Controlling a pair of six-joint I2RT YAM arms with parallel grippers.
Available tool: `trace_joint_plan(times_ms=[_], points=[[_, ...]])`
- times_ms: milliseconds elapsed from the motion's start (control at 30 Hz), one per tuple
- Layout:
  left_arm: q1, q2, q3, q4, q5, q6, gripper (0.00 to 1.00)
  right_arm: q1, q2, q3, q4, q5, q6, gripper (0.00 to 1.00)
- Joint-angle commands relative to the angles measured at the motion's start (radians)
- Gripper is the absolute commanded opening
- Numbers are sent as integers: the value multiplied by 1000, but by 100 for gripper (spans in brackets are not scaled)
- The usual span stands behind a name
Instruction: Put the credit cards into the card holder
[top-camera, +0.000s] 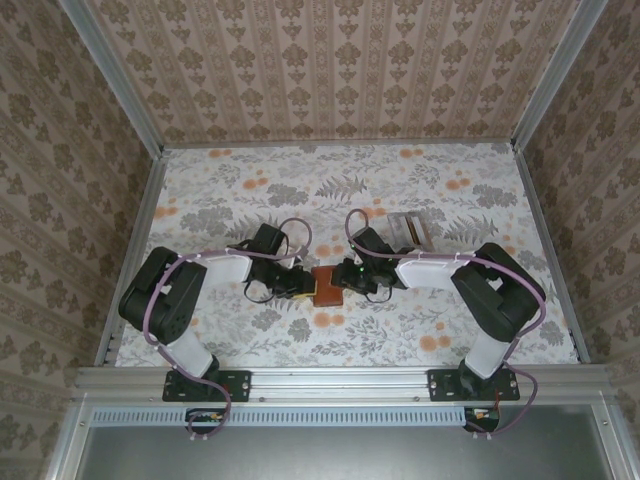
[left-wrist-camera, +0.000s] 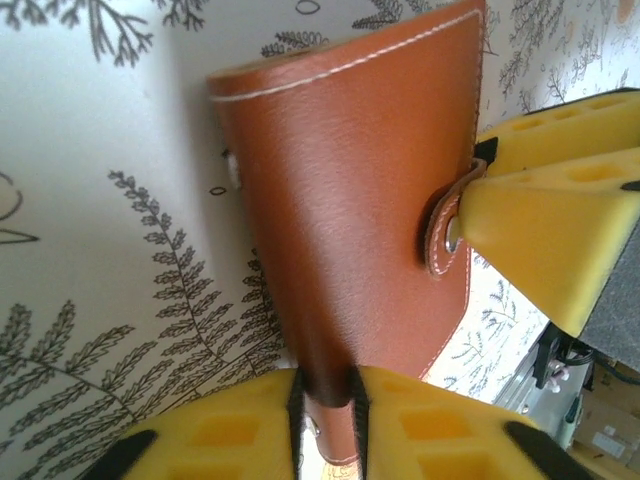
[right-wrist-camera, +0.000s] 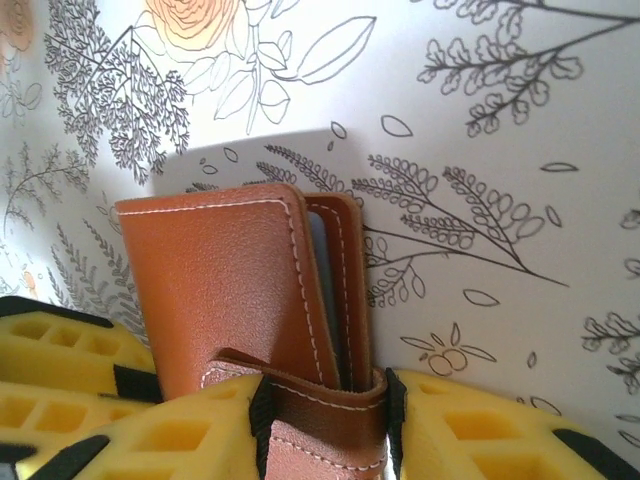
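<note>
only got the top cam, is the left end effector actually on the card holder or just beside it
Observer: On it. In the left wrist view the left end effector is pinched on one edge of the card holder.
Operator: and the right one
Observer: In the right wrist view the right end effector grips the opposite edge, with the clasp tab lying across between its fingers.
Operator: anything inside yet
Observer: The right wrist view shows a pale bluish strip between the two flaps. It may be a card edge, but I cannot tell for sure.
</note>
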Motion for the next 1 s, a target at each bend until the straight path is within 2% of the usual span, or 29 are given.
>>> trace_joint_plan(times_ms=[0, 67, 133, 233, 367, 433, 600, 633, 700, 767, 967], points=[[-12, -48, -7, 55, 7, -24, 47, 9, 40, 20, 79, -40, -7, 38], [-7, -75, -27, 54, -45, -32, 53, 8, 40, 23, 67, -36, -26, 38], [5, -91, -40, 48, -81, -34, 53, 6, 36, 21, 63, -31, -40, 38], [12, -77, -21, 3, -127, -7, 46, 4, 41, 18, 71, -34, -49, 37], [7, -34, -6, 20, -99, 2, 32, 2, 57, 25, 94, -69, -63, 35], [-3, -23, -10, 46, -71, -9, 31, 2, 67, 33, 96, -78, -71, 35], [-11, -16, 9, 10, -129, 12, 30, 2, 81, 36, 118, -86, -74, 35], [-11, -7, 13, 8, -121, 16, 28, 3, 85, 38, 126, -93, -74, 34], [-9, 6, 25, -8, -98, 34, 16, 3, 91, 42, 141, -104, -69, 34], [1, -8, 24, -3, -48, 32, 1, 2, 90, 43, 142, -106, -68, 34], [28, -118, 12, 5, -6, -40, 0, 8, 5, 30, 43, 7, -165, 38]])
